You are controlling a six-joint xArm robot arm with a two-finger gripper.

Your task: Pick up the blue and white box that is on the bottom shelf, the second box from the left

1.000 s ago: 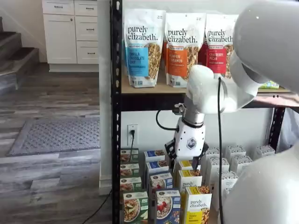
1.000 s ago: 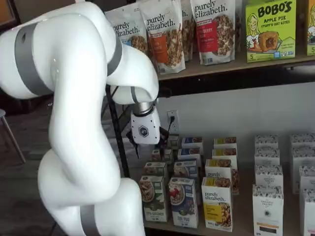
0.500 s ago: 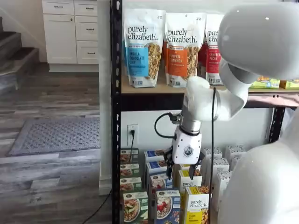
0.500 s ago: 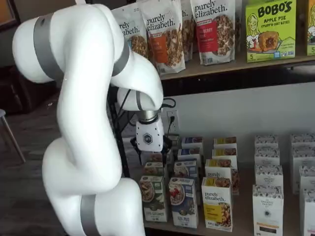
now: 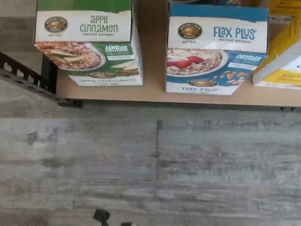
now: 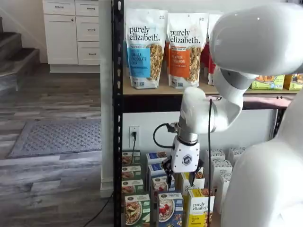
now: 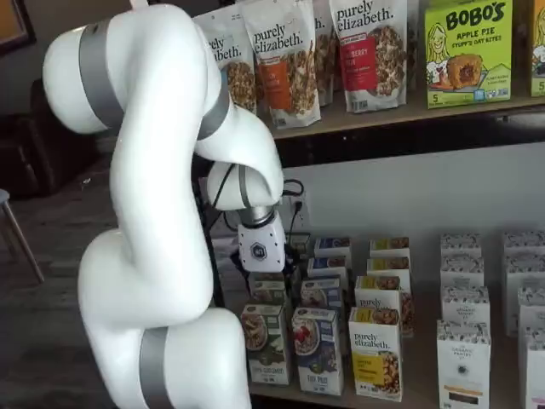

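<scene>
Above the rows of boxes on the bottom shelf hangs the gripper, jaws spread, pinching nothing. At the front row stands the blue and white box, between green-fronted box and yellow box, unobstructed.

Grey weathered wood-plank floor fills the room's 9 o'clock side. Grey patterned rectangular rug lies on it, near the rack. White panelled cabinet with drawers stands against the far wall at 11 o'clock. Dark wooden stair steps climb at 10 o'clock. White wall with a white outlet plate, black cord plugged in. Light even, soft daylight.
</scene>
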